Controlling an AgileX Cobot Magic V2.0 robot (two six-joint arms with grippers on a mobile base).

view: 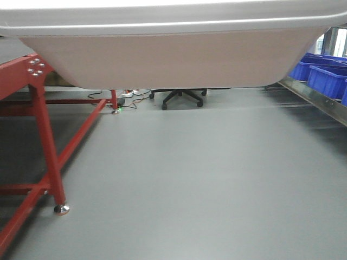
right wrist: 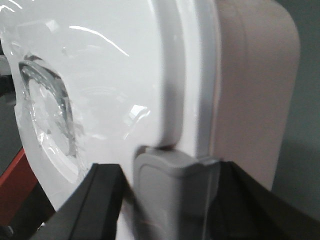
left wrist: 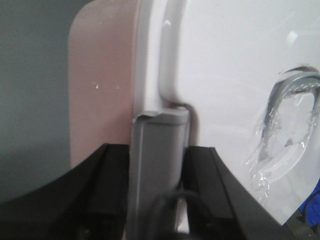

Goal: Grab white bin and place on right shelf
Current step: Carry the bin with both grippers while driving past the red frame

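Item 1, white bin [view: 173,59]: you hold it aloft. Its pinkish underside fills the top of the front view, clear of the grey floor [view: 190,184] and not yet on any shelf. The glossy lid [left wrist: 235,65] faces both wrist cameras, and the recessed handle [left wrist: 292,115] carries crinkled clear film.

Item 2, left pincer [left wrist: 159,160]: your two black fingers [left wrist: 107,190] sit tight on either side of the left clasp [left wrist: 157,145], a grey tab at the bin's rim, pinching it.

Item 3, right pincer [right wrist: 169,175]: you have the same hold on the opposite rim, black fingers [right wrist: 95,200] pressed against the right clasp [right wrist: 172,185], with the lid on one side and the pink wall on the other.

Item 4, right shelf [view: 317,100]: a steel front rail with rivets runs along the right edge of the front view, lower than the bin's right corner and apart from it. Blue crates [view: 325,76] stand on it.

Item 5, red frame [view: 46,135]: it is on your left, foot on the floor. You cannot tell whether its top touches the bin.

Item 6, office chair [view: 181,97] and cables [view: 130,97]: both are on the floor, far back, seen beneath the bin
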